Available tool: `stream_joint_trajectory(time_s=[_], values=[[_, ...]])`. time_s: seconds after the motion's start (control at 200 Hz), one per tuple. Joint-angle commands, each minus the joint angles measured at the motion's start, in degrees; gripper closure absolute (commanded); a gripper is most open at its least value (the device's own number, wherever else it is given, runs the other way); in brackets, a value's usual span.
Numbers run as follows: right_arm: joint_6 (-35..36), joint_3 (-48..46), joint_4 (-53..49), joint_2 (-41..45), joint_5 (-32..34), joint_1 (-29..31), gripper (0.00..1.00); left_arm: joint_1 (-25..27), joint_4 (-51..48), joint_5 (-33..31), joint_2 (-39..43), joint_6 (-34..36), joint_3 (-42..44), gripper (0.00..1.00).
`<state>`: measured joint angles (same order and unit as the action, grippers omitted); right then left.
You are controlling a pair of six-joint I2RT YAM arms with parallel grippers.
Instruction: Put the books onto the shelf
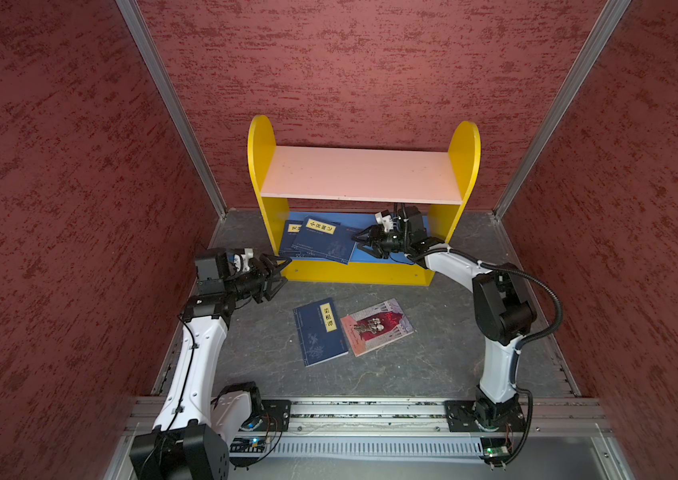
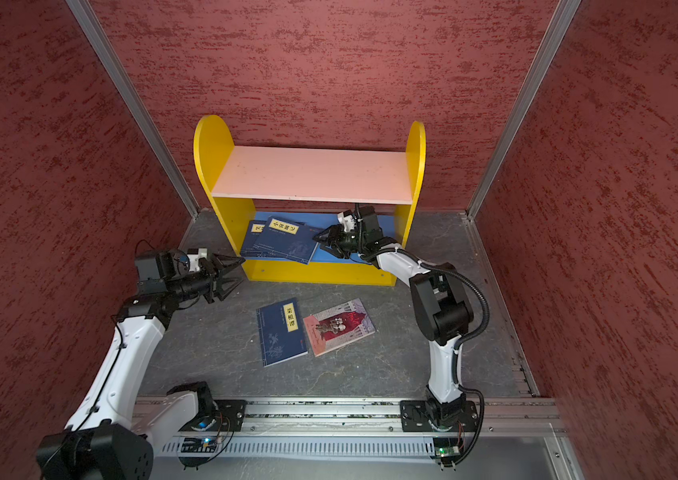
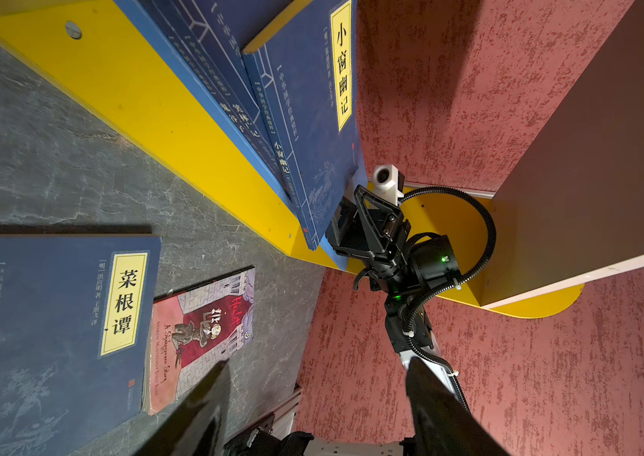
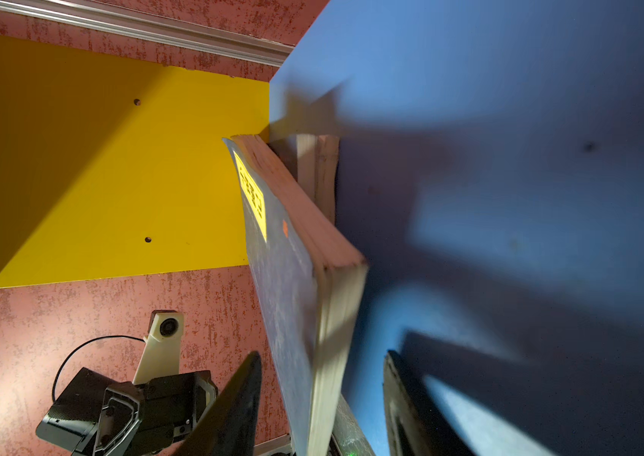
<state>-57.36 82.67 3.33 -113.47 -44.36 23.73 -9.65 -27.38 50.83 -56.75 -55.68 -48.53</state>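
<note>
Navy books (image 2: 287, 243) lay overlapped on the blue lower board of the shelf (image 2: 320, 272), right gripper (image 2: 318, 244) at their right edge with jaws spread. Left gripper (image 2: 241, 270) hung empty, jaws apart, by the shelf's left front corner. One navy book (image 2: 281, 332) and the pink book (image 2: 339, 326) lay side by side on the bench (image 2: 370, 374).

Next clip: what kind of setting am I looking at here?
Probably a staged robot test booth: red textured wall panels close three sides, both arms are mounted on a metal rail, and a small yellow shelf stands on the slate-look floor.
</note>
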Motion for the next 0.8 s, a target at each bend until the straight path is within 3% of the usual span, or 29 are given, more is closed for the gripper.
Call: stream_joint_trajectory(time_s=[0.0, 0.18, 0.406, 0.511, 0.792], values=[[1.64, -0.21, -2.95, 2.54, 2.45, 1.49, 0.49, -0.40, 0.82, 0.91, 0.94, 0.22, 1.17, 0.30], [1.38, -0.85, -1.48, 2.55, 3.02, 2.38, 0.53, -0.45, 1.10, 0.93, 0.60, 0.05, 1.40, 0.29], [1.71, 0.65, -1.03, 0.91, 2.92, 2.46, 0.74, -0.52, 0.92, 1.04, 0.92, 0.05, 1.49, 0.29], [4.04, 2.06, -2.79, 0.24, 3.36, 2.38, 0.84, -0.72, 0.81, 1.18, 0.94, 0.14, 1.61, 0.29], [12.11, 7.60, -8.26, -2.38, 1.56, 1.27, 0.95, -1.07, 0.72, 1.40, 0.50, 0.33, 1.55, 0.29]])
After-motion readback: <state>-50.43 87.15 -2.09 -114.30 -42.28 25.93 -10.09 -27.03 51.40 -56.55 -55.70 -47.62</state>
